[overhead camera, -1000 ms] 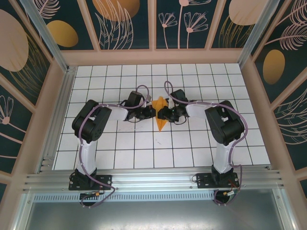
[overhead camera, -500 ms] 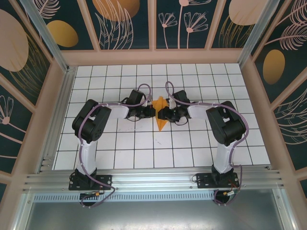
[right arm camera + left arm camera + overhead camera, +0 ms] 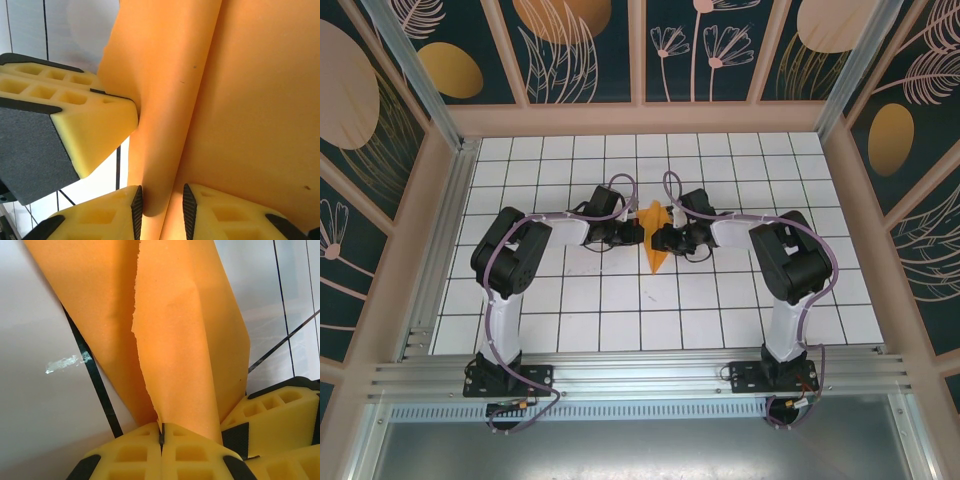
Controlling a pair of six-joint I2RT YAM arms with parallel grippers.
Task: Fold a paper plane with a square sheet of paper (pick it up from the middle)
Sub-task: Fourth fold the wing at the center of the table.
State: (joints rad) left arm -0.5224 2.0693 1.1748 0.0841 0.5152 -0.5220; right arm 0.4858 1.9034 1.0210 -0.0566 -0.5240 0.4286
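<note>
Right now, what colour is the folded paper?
Orange, plain, no pattern. The paper plane shows best in the left wrist view.
</note>
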